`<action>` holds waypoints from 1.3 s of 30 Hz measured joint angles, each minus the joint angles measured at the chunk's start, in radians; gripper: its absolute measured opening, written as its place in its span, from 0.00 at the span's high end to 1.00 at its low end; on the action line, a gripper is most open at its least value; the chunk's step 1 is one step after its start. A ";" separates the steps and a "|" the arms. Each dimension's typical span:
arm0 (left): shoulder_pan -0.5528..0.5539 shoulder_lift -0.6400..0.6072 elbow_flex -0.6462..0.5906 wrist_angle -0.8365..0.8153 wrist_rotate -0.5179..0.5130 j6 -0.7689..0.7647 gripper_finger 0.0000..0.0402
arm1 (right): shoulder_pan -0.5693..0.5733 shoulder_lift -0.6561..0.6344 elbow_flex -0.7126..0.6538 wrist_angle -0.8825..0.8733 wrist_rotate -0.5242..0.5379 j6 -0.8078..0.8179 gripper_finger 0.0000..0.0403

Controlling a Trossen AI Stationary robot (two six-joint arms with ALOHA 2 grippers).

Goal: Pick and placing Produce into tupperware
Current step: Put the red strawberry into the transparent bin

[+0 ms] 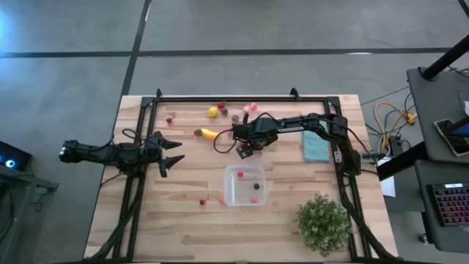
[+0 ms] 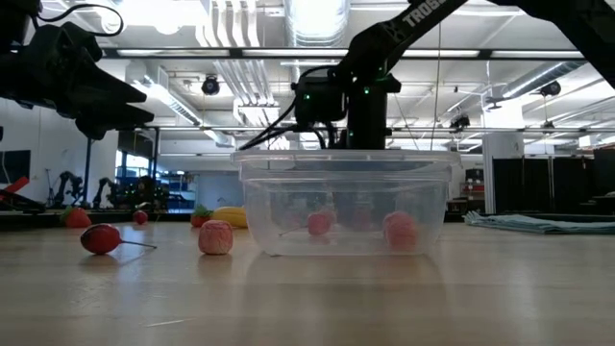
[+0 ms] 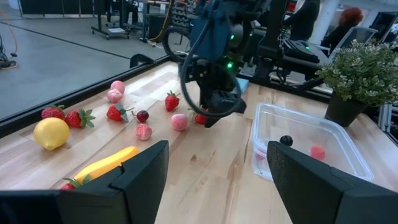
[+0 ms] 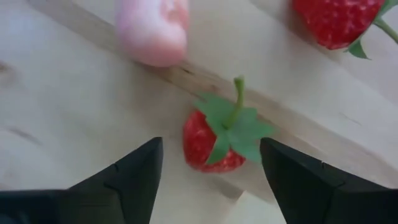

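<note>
The right gripper (image 4: 211, 171) is lowered over a red strawberry (image 4: 214, 142), fingers spread wide with the berry sitting between them, not yet clamped; a pink berry (image 4: 155, 28) lies just ahead of the fingertips and another red strawberry (image 4: 336, 18) further ahead to one side. The tupperware (image 1: 244, 185) is placed near this gripper, toward the table's front edge, apart from it, and a few pieces are already held inside, pink and one dark. More produce is scattered close around the gripper: a banana (image 1: 209, 133) just beside it, a lemon (image 1: 212, 112) and small berries beyond. Two loose berries (image 1: 203, 202) are seen just outside the container wall. The left gripper (image 1: 170, 152) is parked open, well apart from the produce, holding nothing. A teal cloth (image 1: 316, 147) and a potted plant (image 1: 322, 222) are left untouched on the right arm's side. Judged risks: the strawberry is rounded and small, so it could be squeezed out sideways if the fingers are closed off-centre; the leafy cap and stem could be caught instead of the body, giving a weak hold that is lost during the carry; the pink berry ahead could be nudged and rolled if the fingers are pushed forward; the light container could be shoved if its rim is clipped on the drop.
</note>
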 joint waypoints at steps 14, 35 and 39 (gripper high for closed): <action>0.000 0.000 0.000 0.000 0.000 0.000 0.36 | -0.004 0.012 0.000 0.027 -0.010 -0.001 0.58; 0.000 0.000 0.000 0.000 0.000 0.000 0.36 | 0.031 -0.099 0.066 -0.008 -0.009 0.011 0.67; 0.000 0.002 0.000 -0.001 0.000 0.000 0.36 | 0.092 -0.192 0.100 -0.017 -0.043 0.015 0.66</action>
